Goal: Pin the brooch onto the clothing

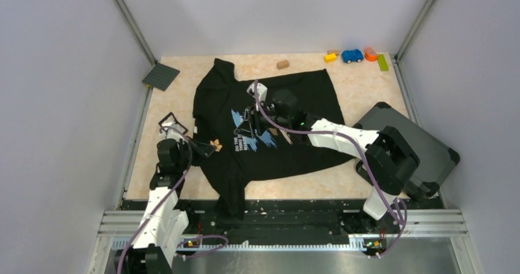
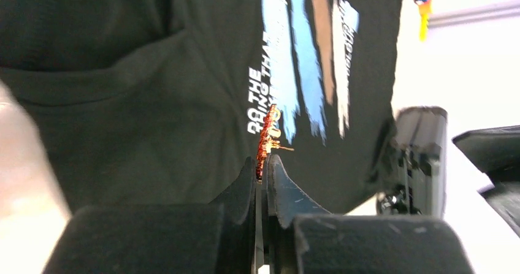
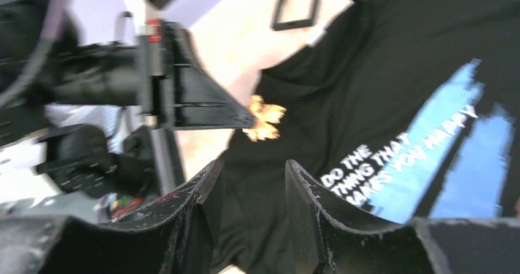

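Observation:
The black T-shirt (image 1: 270, 108) with blue, brown and white print lies spread on the table. My left gripper (image 1: 207, 146) is shut on the tiny orange-red brooch (image 1: 216, 143) and holds it over the shirt's left part, beside the white chest text. In the left wrist view the brooch (image 2: 267, 140) sticks up edge-on from between the shut fingertips (image 2: 252, 171), with the shirt (image 2: 153, 102) behind. My right gripper (image 1: 247, 129) hangs open over the chest print. In the right wrist view its fingers (image 3: 211, 179) are apart and empty; the brooch (image 3: 265, 119) shows at the left gripper's tip above the shirt (image 3: 380, 78).
A dark grey hard case (image 1: 423, 145) lies at the right by the right arm. A small black-framed clear box (image 1: 172, 122) sits at the shirt's left. A grey plate (image 1: 161, 76) lies at the back left. A brown block (image 1: 282, 64), a blue toy car (image 1: 352, 56) and coloured blocks stand along the back edge.

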Available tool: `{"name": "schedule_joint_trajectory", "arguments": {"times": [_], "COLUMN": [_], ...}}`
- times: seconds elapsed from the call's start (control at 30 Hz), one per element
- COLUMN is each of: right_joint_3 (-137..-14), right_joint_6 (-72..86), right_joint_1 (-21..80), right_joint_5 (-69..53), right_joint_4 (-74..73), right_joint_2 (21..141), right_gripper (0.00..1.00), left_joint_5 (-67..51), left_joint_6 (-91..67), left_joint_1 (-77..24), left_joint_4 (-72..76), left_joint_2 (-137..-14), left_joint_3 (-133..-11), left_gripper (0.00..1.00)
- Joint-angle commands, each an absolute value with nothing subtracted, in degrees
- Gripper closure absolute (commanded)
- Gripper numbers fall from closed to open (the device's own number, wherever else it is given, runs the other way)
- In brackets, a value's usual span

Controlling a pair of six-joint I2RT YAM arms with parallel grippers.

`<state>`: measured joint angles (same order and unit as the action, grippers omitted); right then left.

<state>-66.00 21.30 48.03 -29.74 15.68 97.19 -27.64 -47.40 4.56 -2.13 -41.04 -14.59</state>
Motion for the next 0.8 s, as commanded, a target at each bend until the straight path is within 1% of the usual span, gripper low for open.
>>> {"name": "schedule_joint_trajectory", "arguments": {"times": [0.0, 0.2, 0.43, 0.77], "right_joint_3": [-70.1, -75.4, -78.9, -80.9], "right_joint_6": [14.4, 10.7, 9.3, 8.2], "right_joint_1": [50.9, 54.8, 56.6, 58.1], "right_joint_5": [-13.6, -4.8, -3.4, -2.6], "right_joint_4": [9.0, 6.4, 5.7, 5.4], "right_joint_2": [101.9, 110.5, 116.8, 120.3], "right_gripper": [0.59, 0.6, 0.62, 0.62], "left_joint_5": [-16.6, -16.0, -15.9, -19.9], "left_joint_6": [-45.3, -44.6, -43.3, -41.2], "left_joint_1": [4.7, 4.6, 4.7, 4.6], "left_joint_4": [-5.1, -3.5, -1.9, 4.4], "left_joint_2": [-38.1, -38.8, -40.4, -45.3], "left_joint_3": [-15.5, -13.8, -12.5, -10.8], "left_gripper": [1.0, 1.0, 1.0, 1.0]}}
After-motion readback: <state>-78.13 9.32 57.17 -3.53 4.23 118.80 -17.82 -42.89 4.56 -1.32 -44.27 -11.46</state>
